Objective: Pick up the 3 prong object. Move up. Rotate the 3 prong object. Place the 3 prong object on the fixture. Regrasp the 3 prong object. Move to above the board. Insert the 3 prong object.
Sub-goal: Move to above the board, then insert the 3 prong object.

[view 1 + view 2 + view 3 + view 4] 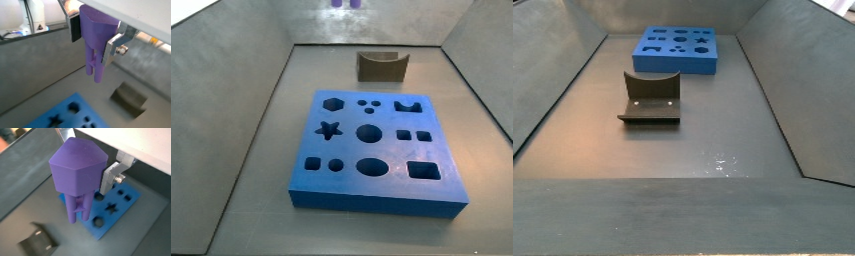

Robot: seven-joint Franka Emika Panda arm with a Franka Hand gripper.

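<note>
Because the fingers (117, 44) clamp only the broad head of the 3 prong object (77, 175), I judge a jolt could tilt it and spoil seating on the fixture (382, 66). The gripper (93, 35) hangs high above the floor, prongs pointing down, the board (372, 150) well below and the fixture apart from it.
</note>
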